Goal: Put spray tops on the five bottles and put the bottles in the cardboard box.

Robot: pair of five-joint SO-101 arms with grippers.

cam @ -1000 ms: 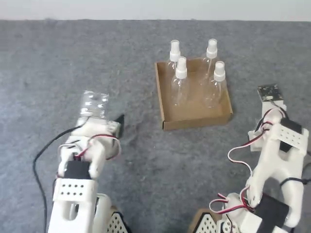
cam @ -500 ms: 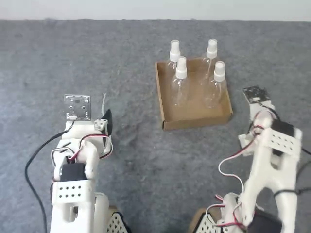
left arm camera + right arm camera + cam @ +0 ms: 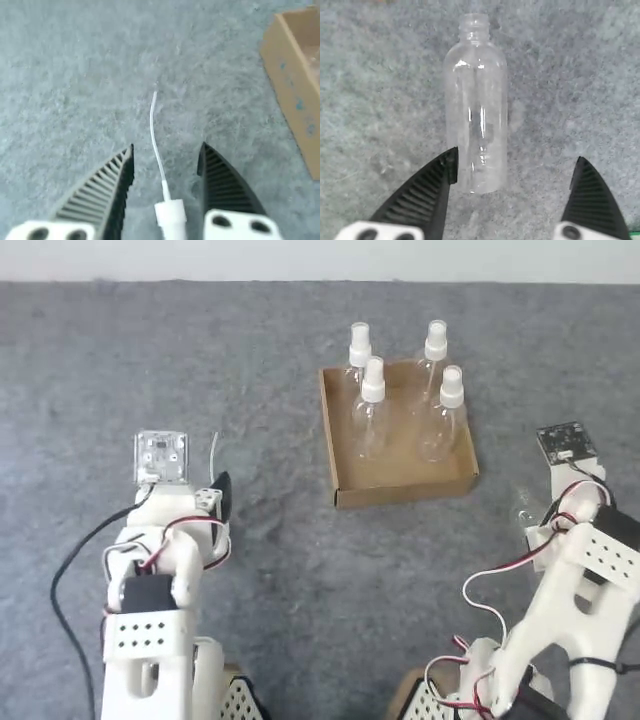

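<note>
While four capped bottles [image 3: 372, 425] stand upright in the cardboard box [image 3: 405, 488] at the far middle of the grey carpet [image 3: 280, 360], the left gripper [image 3: 167, 147] sits at the near left, its jaws moderately apart. A white spray top [image 3: 170, 216] lies between them, touching neither, with its thin tube pointing far. At the near right, the right gripper [image 3: 517, 155] hangs wide open over the capless fifth bottle [image 3: 476, 100], which lies on its side.

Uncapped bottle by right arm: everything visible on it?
The bottle is clear plastic, looks empty, with a threaded open neck, uncapped. It lies on its side on the grey carpet, base between the open fingers of the right end effector, neck pointing away. Finger contact is unclear.
</note>
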